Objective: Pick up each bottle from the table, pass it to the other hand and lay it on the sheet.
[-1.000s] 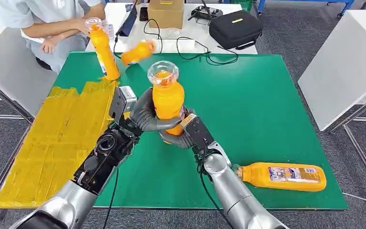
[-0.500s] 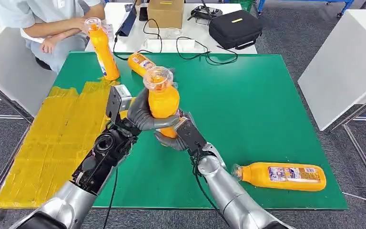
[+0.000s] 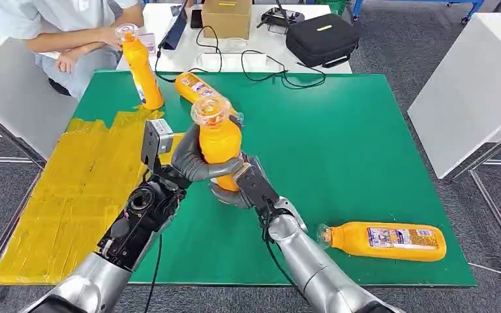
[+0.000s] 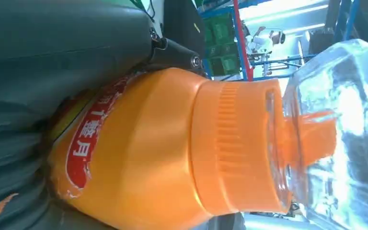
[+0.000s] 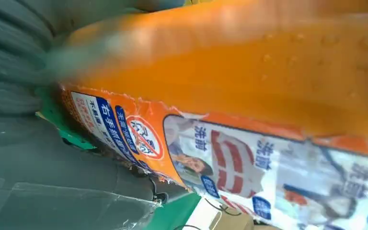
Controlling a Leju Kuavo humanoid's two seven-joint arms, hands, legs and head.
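Note:
An orange bottle (image 3: 218, 140) with a clear cap stands upright above the green table, held between both hands. My left hand (image 3: 192, 160) wraps its fingers round the bottle's middle, and the left wrist view shows the bottle's shoulder (image 4: 172, 153) close up. My right hand (image 3: 238, 189) grips the bottle's lower part, whose label (image 5: 220, 158) faces the right wrist camera. A second bottle (image 3: 381, 241) lies on its side at the table's front right. A third (image 3: 194, 87) lies behind the held one. The yellow sheet (image 3: 78, 189) covers the table's left side.
A person at the far left sits behind a fourth orange bottle (image 3: 142, 68) standing upright near the sheet's far edge. Behind the green table (image 3: 352, 137), a white table carries a cardboard box (image 3: 227, 17), a black case (image 3: 322, 39) and cables. A white table (image 3: 476, 85) stands to the right.
Both hands have carried the held bottle left toward the sheet. The bottle behind it, in motion a second ago, now lies still on the table.

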